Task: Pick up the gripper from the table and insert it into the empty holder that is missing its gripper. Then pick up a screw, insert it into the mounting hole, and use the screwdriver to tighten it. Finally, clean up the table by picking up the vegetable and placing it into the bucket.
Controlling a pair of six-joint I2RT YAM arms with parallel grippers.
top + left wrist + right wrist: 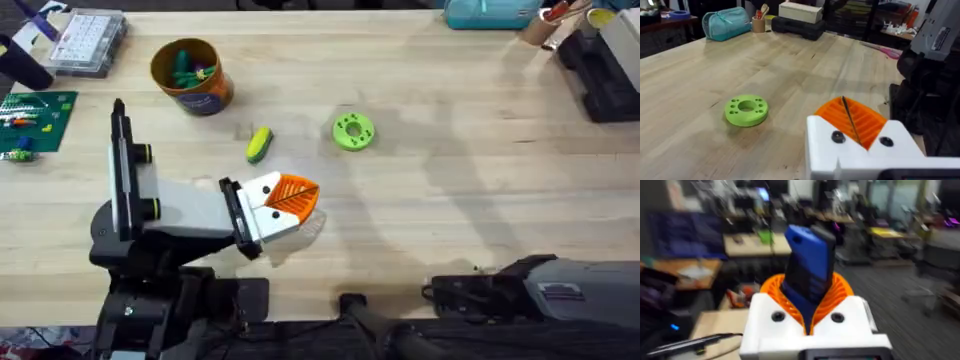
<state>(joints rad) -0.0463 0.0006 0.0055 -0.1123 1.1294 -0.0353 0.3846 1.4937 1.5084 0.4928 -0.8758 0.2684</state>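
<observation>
Right wrist view: right claw [810,312] clamps the screwdriver [809,267]; left claw [860,132] is pressed together.

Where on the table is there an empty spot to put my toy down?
The big bare patch of table lies right of the green disc, up to the black case. It is crowded on the left: the bucket, corn, holder and the left gripper.
</observation>
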